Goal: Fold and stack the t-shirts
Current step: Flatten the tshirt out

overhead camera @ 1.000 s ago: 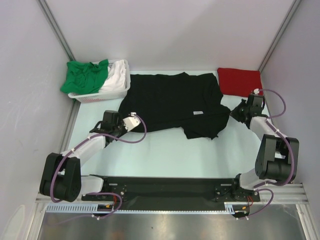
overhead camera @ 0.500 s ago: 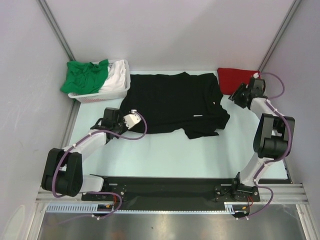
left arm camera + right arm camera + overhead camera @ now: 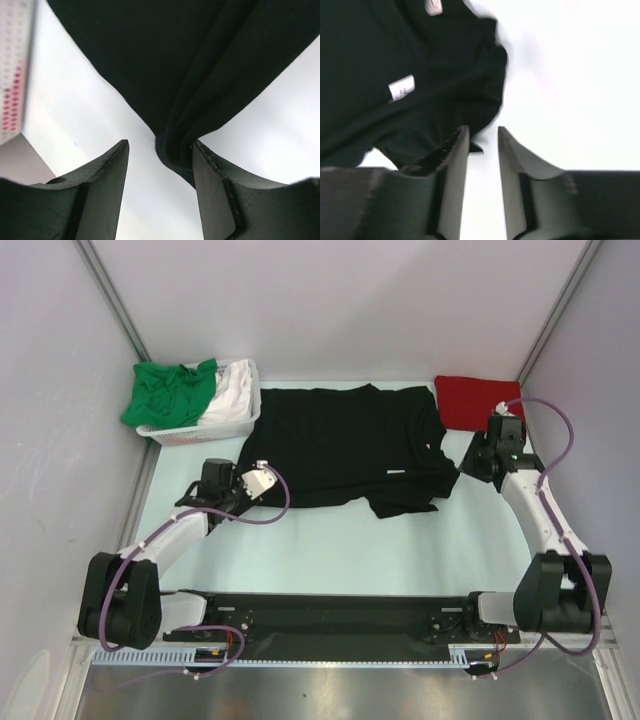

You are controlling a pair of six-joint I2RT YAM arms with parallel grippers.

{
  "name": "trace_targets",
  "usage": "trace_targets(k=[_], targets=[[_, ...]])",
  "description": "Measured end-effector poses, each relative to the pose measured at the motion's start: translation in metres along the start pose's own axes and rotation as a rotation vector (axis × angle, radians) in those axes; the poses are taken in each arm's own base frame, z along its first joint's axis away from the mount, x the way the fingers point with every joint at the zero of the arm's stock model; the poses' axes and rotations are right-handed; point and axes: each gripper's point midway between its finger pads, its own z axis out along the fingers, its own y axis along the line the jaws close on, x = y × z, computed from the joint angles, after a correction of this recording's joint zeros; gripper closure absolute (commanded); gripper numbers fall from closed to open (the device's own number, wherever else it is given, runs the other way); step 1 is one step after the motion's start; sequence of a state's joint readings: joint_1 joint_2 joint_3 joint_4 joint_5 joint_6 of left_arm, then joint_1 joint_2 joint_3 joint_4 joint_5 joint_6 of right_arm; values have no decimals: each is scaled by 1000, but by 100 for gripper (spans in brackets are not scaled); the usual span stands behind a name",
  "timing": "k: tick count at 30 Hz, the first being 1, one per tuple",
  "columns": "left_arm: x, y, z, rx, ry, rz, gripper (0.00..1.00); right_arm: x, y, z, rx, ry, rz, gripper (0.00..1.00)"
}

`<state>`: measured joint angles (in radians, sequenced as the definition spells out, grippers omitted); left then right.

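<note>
left arm (image 3: 170, 532), right arm (image 3: 540, 515): white links, black joints | cables (image 3: 286, 498): purple loops | pincer fingers (image 3: 107, 180): black, tapered | base plate (image 3: 330, 615): black

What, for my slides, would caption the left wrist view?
Left gripper, open, straddles a fold of the black t-shirt on the table.

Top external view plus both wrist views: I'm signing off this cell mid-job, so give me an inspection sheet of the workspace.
Surface: pale table, flat.
Job's things: black t-shirt spread mid-table, lower right part bunched; red t-shirt folded at the far right corner; green t-shirt and white t-shirt heaped far left.
Clutter: white basket under those two; nothing else seen.
End effectors: left end effector open, a black fold between its fingers; right end effector open, empty, at the black shirt's edge.
Cables: purple cables loop off both wrists.
Surroundings: grey walls on three sides.
</note>
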<state>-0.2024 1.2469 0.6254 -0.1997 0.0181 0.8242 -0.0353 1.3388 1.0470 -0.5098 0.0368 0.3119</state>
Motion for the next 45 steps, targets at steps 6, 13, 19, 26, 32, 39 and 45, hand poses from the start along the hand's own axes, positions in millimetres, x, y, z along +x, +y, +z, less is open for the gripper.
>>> trace_targets(k=[6,13,19,26,32,39,45], targets=[[29,-17,7,31,76,-26,41,48,-8,-16,-16,78,41,56],[41,-20,17,31,118,-57,42,135,1,-1,-50,297,-1,49],[44,-14,19,7,121,-78,43,141,3,18,-69,295,-47,43],[49,-9,19,-7,127,-103,43,129,5,38,-110,232,-181,42],[48,-9,21,-4,122,-105,48,125,19,46,-209,210,-266,50],[46,-12,28,12,112,-120,79,114,36,47,-301,155,-314,77],[45,-15,31,31,108,-132,100,112,40,46,-323,148,-316,96]])
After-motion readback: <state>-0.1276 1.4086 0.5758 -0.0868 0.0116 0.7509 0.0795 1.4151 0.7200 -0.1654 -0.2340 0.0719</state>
